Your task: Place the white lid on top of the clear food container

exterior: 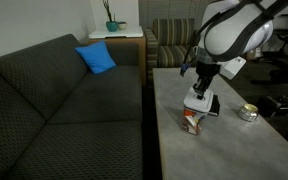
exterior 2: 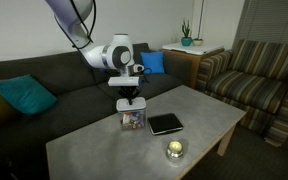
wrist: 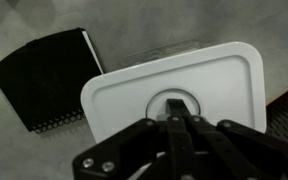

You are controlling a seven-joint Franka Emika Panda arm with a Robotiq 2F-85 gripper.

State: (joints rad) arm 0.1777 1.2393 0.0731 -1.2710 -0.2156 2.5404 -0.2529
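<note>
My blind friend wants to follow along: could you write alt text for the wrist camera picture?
The black gripper, reaching in from below, presses on the round centre of the white lid. A black notebook lies on the grey table beyond.

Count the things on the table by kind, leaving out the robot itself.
White lid: 1
Clear food container: 1
Black notebook: 1
Round tin: 1
Total: 4
</note>
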